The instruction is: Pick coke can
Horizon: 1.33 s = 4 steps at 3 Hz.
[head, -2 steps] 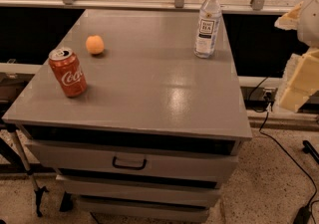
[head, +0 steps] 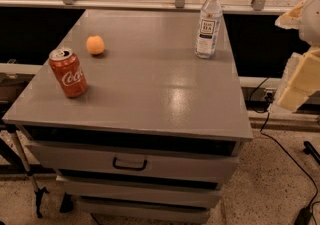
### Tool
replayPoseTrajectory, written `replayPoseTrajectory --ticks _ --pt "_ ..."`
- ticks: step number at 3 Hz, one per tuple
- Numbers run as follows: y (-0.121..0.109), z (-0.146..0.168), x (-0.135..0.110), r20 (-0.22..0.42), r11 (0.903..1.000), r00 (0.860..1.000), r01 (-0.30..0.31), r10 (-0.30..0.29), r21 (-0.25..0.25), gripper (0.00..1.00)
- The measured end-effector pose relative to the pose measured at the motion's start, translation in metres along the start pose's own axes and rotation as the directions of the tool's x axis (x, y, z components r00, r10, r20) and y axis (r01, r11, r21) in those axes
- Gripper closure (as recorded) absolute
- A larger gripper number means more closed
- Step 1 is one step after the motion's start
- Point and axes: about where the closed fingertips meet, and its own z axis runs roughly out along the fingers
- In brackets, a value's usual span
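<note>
I see nothing moved since earlier. The can [head: 68,72] stands upright near the worktop [head: 150,94] left edge. The gripper [head: 300,79] is beyond the right edge; it is open.

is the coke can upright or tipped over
Upright: coke can stands on its base, silver top up. Gripper is far to its right.

The coke can [head: 68,73] bore white "Coca-Cola" script on red, and the water bottle [head: 207,24] wore a white label with dark lettering too small to read, left of the gripper [head: 299,81] at the right edge.
</note>
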Motion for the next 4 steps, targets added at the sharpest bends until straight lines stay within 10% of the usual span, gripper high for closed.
replayPoseTrajectory --ticks 1,2,4 --pt "0.004 0.002 -0.007 0.107 0.9991 0.993 -0.038 0.04 -0.016 0.0" --pt "0.011 0.014 -0.006 0.267 0.9952 0.959 -0.097 0.098 -0.016 0.0" --pt "0.033 0.058 -0.061 0.497 0.9833 0.852 -0.181 0.166 -0.017 0.0"
